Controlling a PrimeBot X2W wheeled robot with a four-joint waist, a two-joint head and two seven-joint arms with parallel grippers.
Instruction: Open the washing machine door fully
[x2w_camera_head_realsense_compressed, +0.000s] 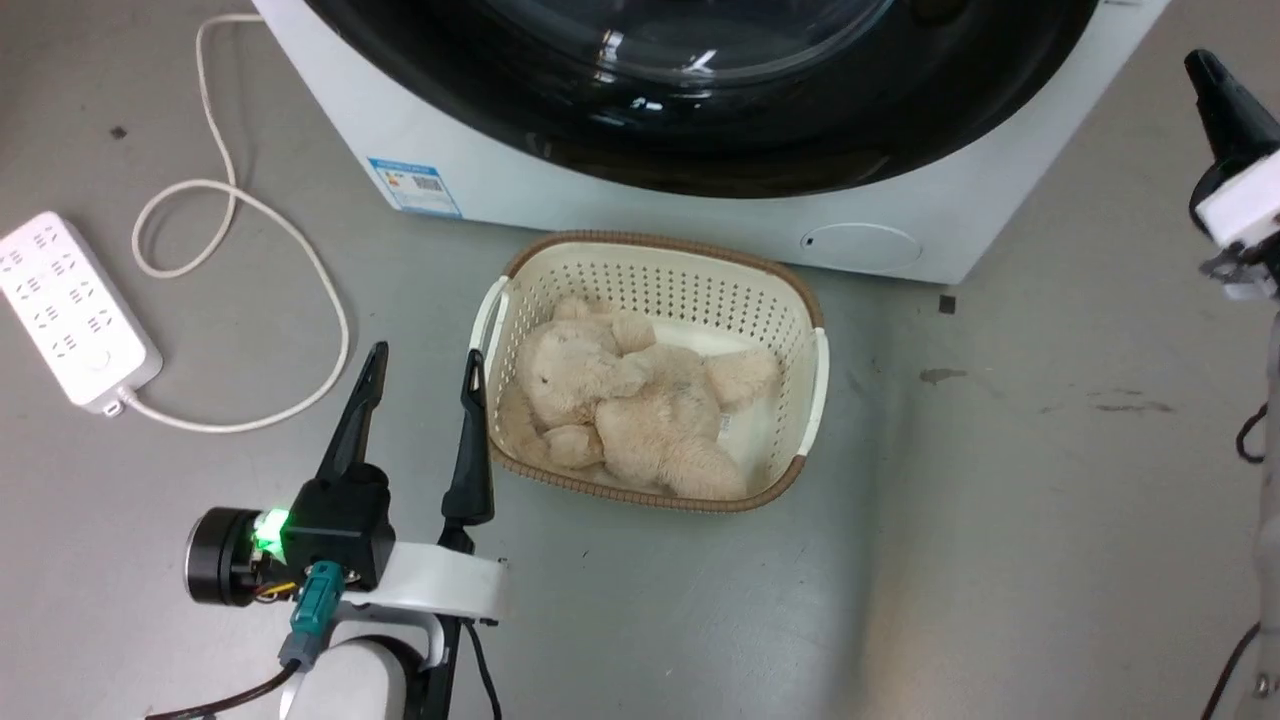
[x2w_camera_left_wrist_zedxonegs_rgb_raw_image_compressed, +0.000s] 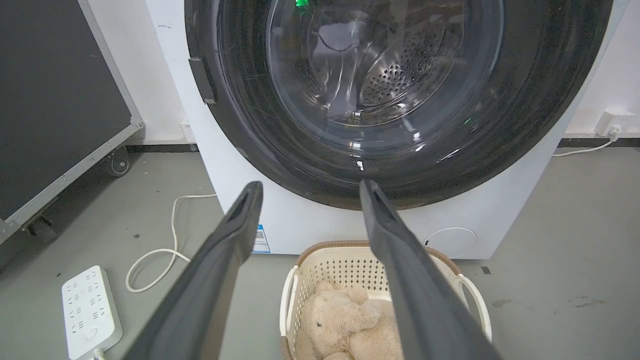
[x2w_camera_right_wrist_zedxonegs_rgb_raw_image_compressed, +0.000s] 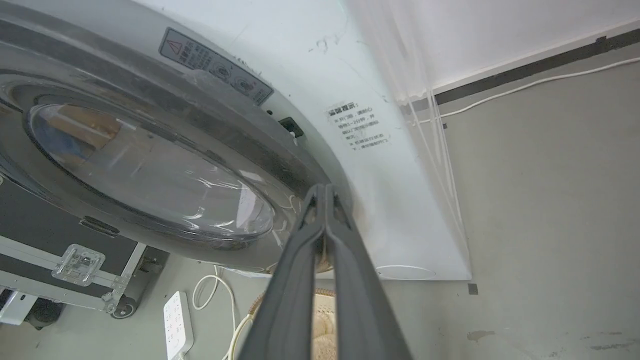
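Washing machine (x2w_camera_head_realsense_compressed: 400, 140) at the back of the floor (x2w_camera_head_realsense_compressed: 1000, 500), its door (x2w_camera_head_realsense_compressed: 720, 160) across the front. Directly before it sits the basket (x2w_camera_head_realsense_compressed: 660, 246), close to the machine's base, plush bear (x2w_camera_head_realsense_compressed: 630, 400) lying inside. Left hand (x2w_camera_head_realsense_compressed: 426, 352) just beside the basket's left side, fingers pointing toward the machine. Further left lies the power strip (x2w_camera_head_realsense_compressed: 70, 310), its cord (x2w_camera_head_realsense_compressed: 346, 345) looping between strip and machine. Right hand (x2w_camera_head_realsense_compressed: 1200, 65) out on the right, tips clear of the door's rim. Wheeled case (x2w_camera_left_wrist_zedxonegs_rgb_raw_image_compressed: 60, 100) stands left of the machine.
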